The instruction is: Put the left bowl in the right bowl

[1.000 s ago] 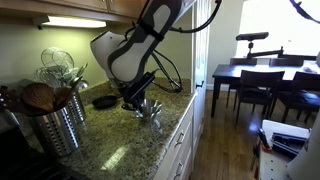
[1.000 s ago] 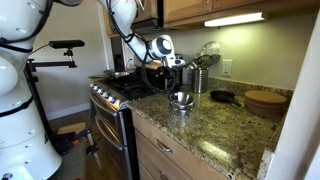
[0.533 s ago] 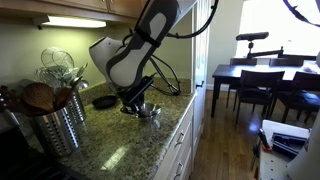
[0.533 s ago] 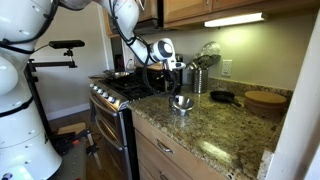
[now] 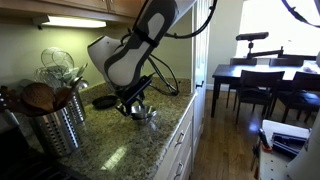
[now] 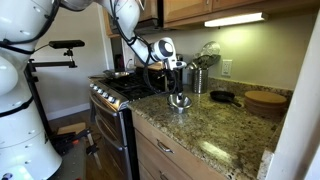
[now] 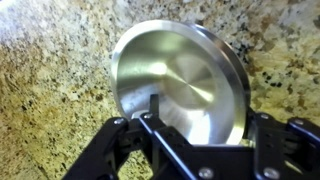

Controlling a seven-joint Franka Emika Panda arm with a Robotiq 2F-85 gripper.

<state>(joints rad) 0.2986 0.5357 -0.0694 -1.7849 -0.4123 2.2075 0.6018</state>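
In the wrist view a shiny steel bowl, the left bowl, lies on the granite counter. A second rim, the right bowl, shows just outside it on the right, so the two look nested. My gripper hangs right over them, open. One finger stands inside the bowl; the other stands outside the rim, right against the steel. In both exterior views the stacked bowls sit near the counter's front edge under the gripper.
A tall ribbed steel canister with utensils and a whisk stands on the counter. A flat black pan lies behind the bowls. A stove adjoins the counter. A dining table with chairs stands beyond.
The gripper has come down a little with the bowl, and its jaws have gone from shut to apart. The bowl now rests low on the counter instead of hanging tilted.
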